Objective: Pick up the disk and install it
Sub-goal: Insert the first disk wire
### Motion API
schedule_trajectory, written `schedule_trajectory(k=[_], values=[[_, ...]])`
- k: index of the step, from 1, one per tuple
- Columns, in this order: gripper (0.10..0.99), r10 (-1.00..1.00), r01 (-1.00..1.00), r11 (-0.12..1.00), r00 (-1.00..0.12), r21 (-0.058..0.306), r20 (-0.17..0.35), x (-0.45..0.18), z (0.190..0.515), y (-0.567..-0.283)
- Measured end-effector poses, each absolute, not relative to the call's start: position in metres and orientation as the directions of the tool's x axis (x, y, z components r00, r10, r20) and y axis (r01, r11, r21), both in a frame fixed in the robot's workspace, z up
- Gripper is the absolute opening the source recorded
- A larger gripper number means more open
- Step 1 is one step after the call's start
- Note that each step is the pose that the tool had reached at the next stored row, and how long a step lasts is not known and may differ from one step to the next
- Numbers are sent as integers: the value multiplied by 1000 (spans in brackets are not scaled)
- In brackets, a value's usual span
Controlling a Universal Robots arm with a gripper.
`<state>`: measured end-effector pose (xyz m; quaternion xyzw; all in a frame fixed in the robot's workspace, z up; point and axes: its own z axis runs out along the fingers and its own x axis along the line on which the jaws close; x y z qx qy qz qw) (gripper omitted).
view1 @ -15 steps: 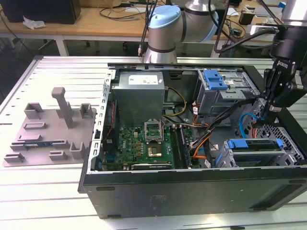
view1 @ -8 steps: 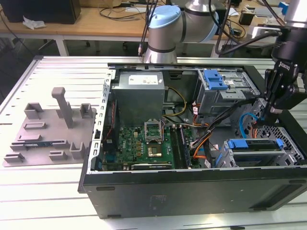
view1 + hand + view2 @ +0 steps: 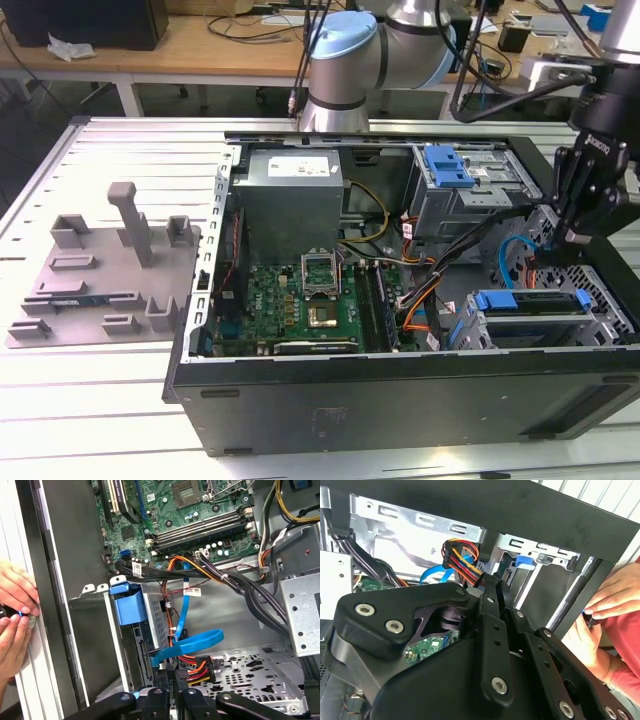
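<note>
Exterior view: hand (image 3: 572, 248) lowered into the computer case (image 3: 400, 385) at the exterior view's right, just beyond the drive cage (image 3: 603, 318) holding the blue-framed disk (image 3: 530, 302); gripper nearly closed; whether it holds anything cannot be told. Second wrist view: hand (image 3: 492, 587) close to the coloured power cable (image 3: 462, 555), a person's hand (image 3: 615, 592) near. First wrist view: disk (image 3: 150, 615) in its cage beside the blue data cable (image 3: 187, 642); likely risks: snagged cables, struck person.
</note>
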<state>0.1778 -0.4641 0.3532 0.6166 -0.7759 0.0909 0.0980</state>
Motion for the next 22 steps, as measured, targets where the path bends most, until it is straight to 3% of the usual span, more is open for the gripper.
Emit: schedule_trajectory(k=[16,18,22], values=[[165,-958,-983,181,-181,-22,224,174,355,-479],[165,-966,-983,182,-181,-15,182,172,356,-482],[165,-971,-984,181,-180,-10,155,171,358,-490]])
